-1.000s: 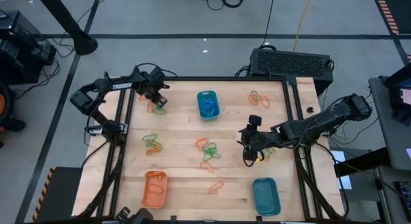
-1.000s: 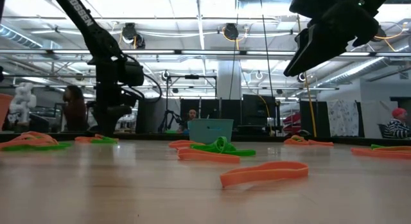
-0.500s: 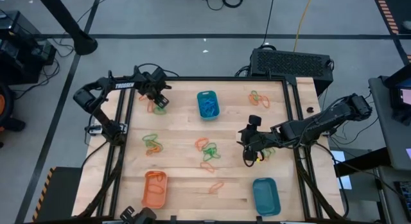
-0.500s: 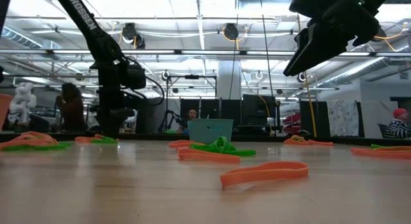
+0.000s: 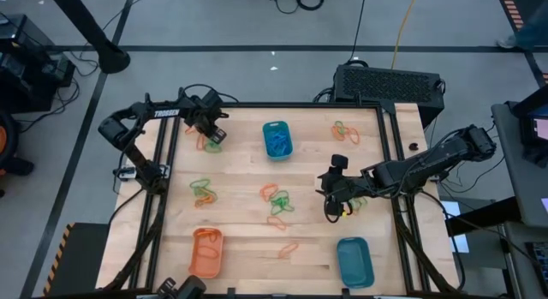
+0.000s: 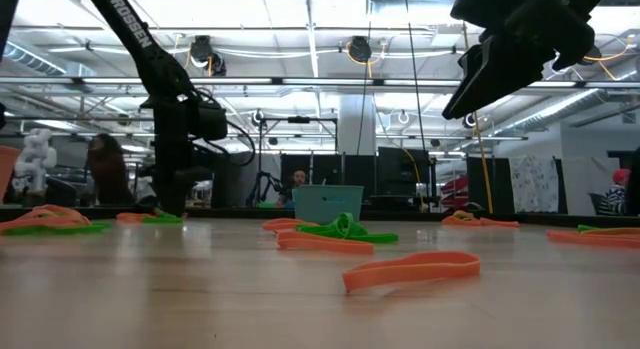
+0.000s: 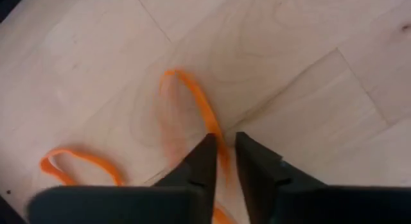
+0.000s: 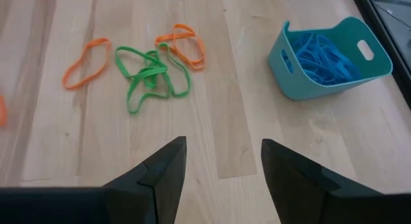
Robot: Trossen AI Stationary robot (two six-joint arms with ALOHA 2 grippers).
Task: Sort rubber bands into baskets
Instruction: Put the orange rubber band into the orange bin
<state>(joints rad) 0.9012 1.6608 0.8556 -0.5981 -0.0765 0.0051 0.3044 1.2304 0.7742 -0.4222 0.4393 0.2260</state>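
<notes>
A wooden bench (image 5: 240, 248) holds three baskets: an orange basket (image 5: 205, 252) and two teal baskets (image 5: 276, 139), with rubber bands (image 5: 276, 200) scattered between them. The left gripper (image 7: 221, 161) pinches an orange rubber band (image 7: 192, 99) at the far left corner; the right gripper (image 8: 221, 163) hovers spread wide and empty near the bench middle. The thin band could slip out as the gripper lifts, or snag a neighbouring loop

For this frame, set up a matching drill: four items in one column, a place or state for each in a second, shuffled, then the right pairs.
Items
1. left gripper
2. right gripper
3. orange plastic basket
4. teal plastic basket holding blue rubber bands

States
A. far edge, centre of the wooden table
B. near-left corner
C. fingers wide apart, empty
D. fingers pinching an orange rubber band

Pairs: 1-D, 2-C, 3-B, 4-A
</notes>
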